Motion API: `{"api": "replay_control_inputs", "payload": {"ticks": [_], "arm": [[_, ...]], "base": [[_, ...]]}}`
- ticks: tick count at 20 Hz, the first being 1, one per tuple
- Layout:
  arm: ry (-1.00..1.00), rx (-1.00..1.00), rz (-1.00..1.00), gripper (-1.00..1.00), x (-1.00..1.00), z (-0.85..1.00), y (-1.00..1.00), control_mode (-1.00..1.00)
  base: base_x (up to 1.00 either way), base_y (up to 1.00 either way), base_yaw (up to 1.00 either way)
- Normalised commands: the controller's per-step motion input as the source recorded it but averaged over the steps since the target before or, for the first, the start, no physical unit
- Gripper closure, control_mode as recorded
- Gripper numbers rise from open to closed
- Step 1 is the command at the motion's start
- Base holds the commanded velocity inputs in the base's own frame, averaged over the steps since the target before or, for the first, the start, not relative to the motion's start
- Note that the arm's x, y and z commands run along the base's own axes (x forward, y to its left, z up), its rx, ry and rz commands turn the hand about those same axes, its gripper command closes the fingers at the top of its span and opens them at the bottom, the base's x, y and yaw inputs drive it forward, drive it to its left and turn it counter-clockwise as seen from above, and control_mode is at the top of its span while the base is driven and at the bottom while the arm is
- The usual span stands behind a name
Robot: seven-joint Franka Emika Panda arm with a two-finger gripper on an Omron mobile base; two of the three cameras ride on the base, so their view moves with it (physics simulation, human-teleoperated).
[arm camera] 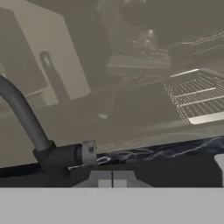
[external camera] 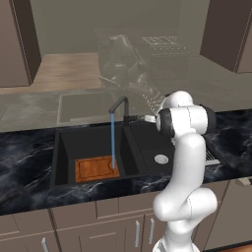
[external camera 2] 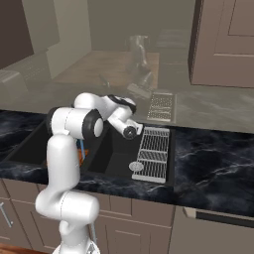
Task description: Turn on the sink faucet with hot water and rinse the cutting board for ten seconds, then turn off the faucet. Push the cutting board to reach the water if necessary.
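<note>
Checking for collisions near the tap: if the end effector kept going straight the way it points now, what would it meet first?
Probably the reflective wall behind the counter. The shut end effector points just beside the sink faucet base, past its small lever; depth is unclear.

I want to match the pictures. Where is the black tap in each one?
Left base view: sink faucet stands near the centre.
Right base view: hidden behind the white arm.
Hand view: lower left.
Shared landmark: black marble counter.
</note>
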Motion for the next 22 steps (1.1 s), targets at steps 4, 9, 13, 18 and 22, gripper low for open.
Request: {"api": "replay_control_inputs", "payload": {"ticks": [4,9,13,18,22], "arm": [[0.12,0.00,0.17,1.00,0.00,0.05,0.01,-1.00],[0.14,0.00,0.13,1.00,0.00,0.00,0.00,-1.00],[0.12,0.00,0.05,1.00,0.00,0.02,0.00,-1.00],[0.18,0.00,0.00,1.00,0.00,0.08,0.00,-1.00],[0.19,0.00,0.00,1.00,0.06,0.06,0.02,-1.00]], "base": [[0.00,0.00,0.00],[0.00,0.00,0.00],[0.00,0.00,0.00],[0.00,0.00,0.00],[0.00,0.00,0.00]]}}
